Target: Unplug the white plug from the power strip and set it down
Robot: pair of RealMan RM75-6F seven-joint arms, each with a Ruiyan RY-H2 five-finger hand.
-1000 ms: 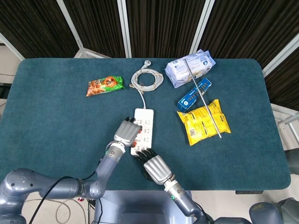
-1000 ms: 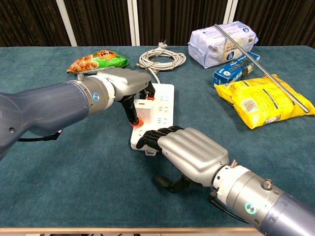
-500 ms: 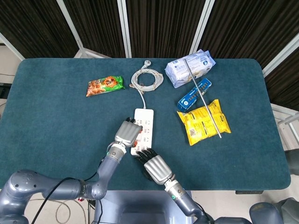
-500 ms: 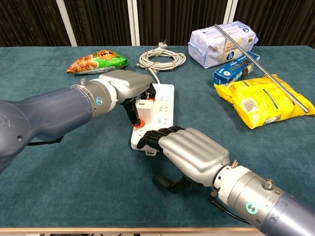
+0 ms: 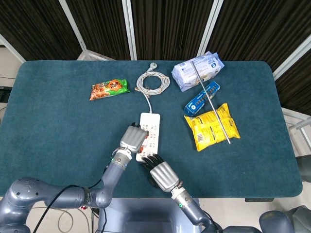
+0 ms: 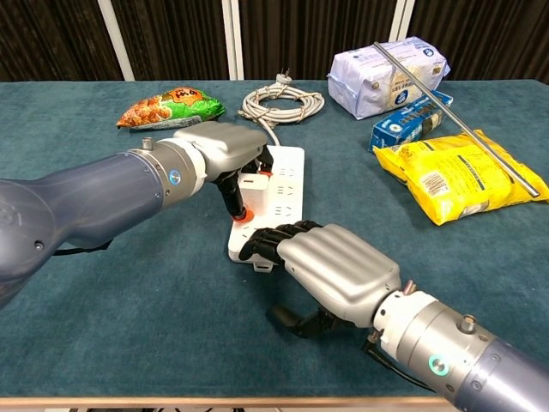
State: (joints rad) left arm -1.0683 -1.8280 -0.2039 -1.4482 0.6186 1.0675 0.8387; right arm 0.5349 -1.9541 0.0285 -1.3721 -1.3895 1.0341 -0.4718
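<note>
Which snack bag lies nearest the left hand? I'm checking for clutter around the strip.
The orange-and-green snack bag, left of the coiled cable. The left hand is on the power strip; the yellow bag and white bag lie farther right.

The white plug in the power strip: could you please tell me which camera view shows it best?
The chest view. There the white plug shows from the side, seated in the power strip, with the left hand over it and fingers alongside. In the head view that hand covers nearly all of the plug.
</note>
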